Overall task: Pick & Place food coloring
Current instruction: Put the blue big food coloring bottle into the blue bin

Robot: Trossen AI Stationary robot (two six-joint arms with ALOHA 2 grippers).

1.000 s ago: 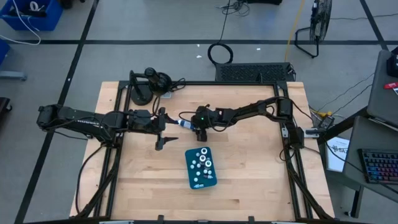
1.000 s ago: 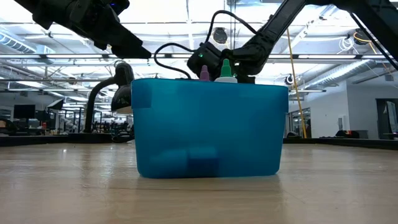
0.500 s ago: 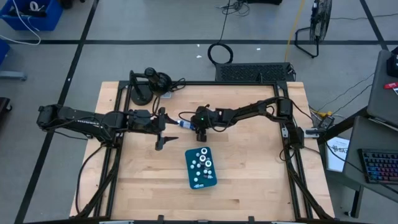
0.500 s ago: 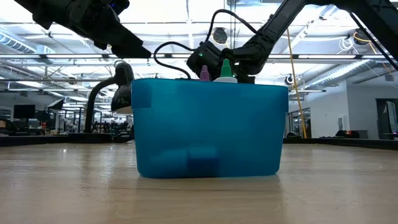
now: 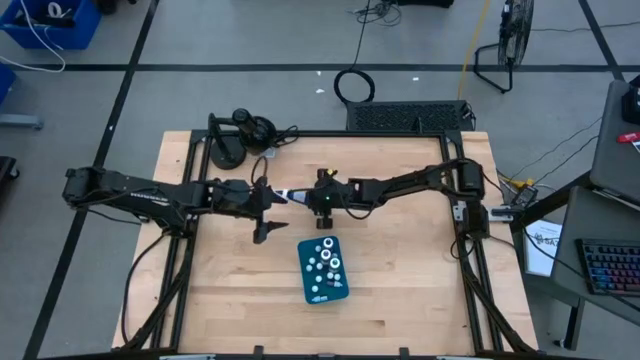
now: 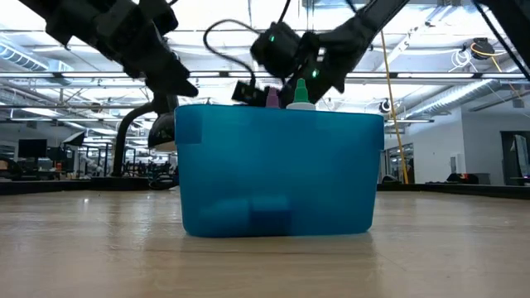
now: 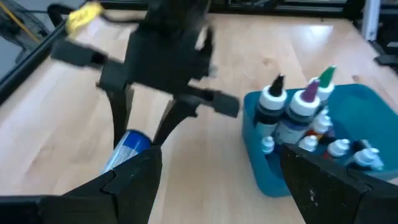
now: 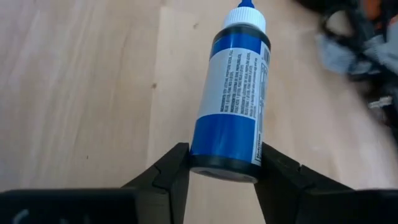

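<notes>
Blue-bodied, white-capped food coloring bottle [image 8: 232, 93], clamped in my right gripper [image 5: 298, 197], has swung toward the spread-open, empty left gripper [image 5: 265, 212]; I judge a handover before the teal plastic tray [image 5: 303, 262].

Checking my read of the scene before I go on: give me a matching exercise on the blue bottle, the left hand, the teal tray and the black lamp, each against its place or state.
Things:
1. blue bottle
2. left hand
3. teal tray
4. black lamp

Places or states:
A. holds several white-capped bottles
B. open, close to the other hand
C. by the table's edge, behind the left arm
D. gripped at its base by the right hand

Pairs: 1-D, 2-B, 3-A, 4-C
</notes>
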